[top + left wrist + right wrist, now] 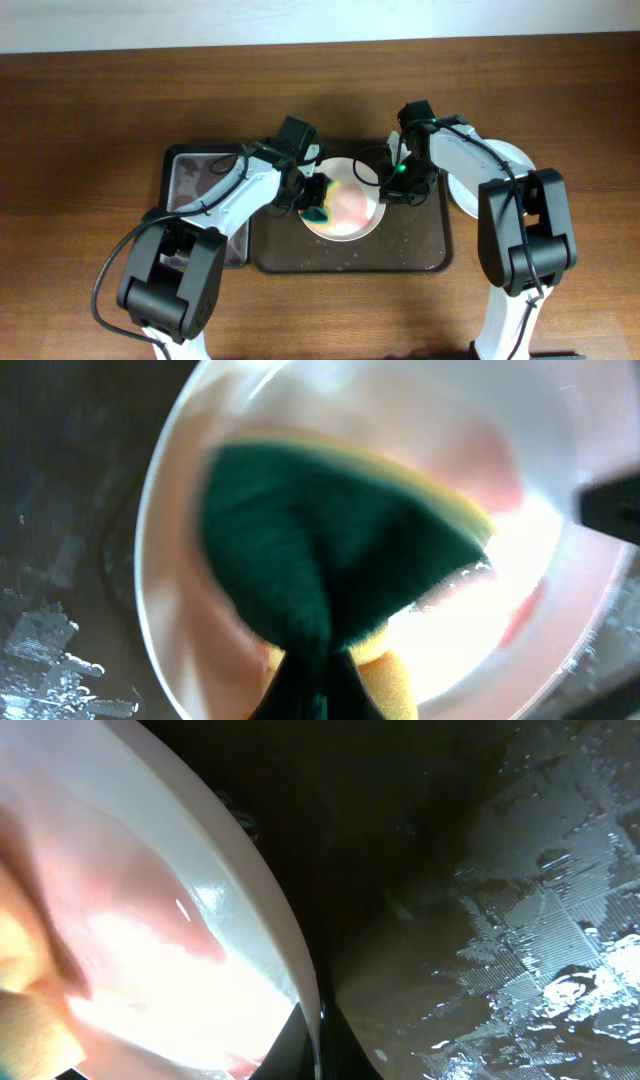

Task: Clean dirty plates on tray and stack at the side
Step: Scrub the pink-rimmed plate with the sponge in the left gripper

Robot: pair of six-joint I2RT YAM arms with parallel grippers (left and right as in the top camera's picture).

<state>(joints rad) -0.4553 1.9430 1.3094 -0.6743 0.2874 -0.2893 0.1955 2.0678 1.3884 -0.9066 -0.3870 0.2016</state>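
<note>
A white plate [345, 212] with pink-red smears lies on the dark brown tray [400, 255]. My left gripper [312, 192] is shut on a green and yellow sponge [319, 211] and presses it onto the plate's left part; the left wrist view shows the sponge [330, 550] on the plate [560, 630]. My right gripper [392, 190] is shut on the plate's right rim [295, 980], over the wet tray [520, 960]. Another white plate [495, 170] lies on the table right of the tray, partly hidden by the right arm.
A smaller grey tray [195, 180] with a mottled inside stands left of the brown tray, partly under my left arm. The brown tray's floor is wet with foam patches [350, 260].
</note>
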